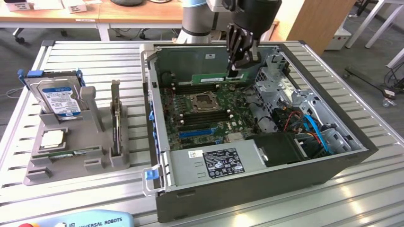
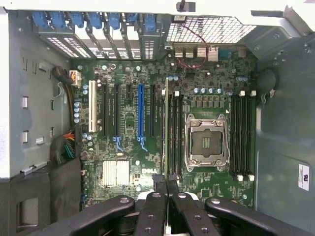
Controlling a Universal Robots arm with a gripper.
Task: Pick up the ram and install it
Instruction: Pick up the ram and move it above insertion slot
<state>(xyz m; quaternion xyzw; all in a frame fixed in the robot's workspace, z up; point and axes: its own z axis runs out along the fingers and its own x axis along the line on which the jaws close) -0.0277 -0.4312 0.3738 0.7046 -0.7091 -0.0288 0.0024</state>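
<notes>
Green ram (image 1: 211, 77) pinched in closed gripper (image 1: 232, 72), long axis parallel to memory slots (image 2: 173, 132), hanging well above them beside processor socket (image 2: 205, 142).

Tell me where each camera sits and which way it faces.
Exterior view: off the arm, raised beside the table, looking down into the open computer case; the arm and claw show, gripping the ram.
Wrist view: on the wrist, looking straight down along the claw onto the motherboard; its fingers show, with the ram edge-on.
Shared: the claw, ram, motherboard and CPU socket.
</notes>
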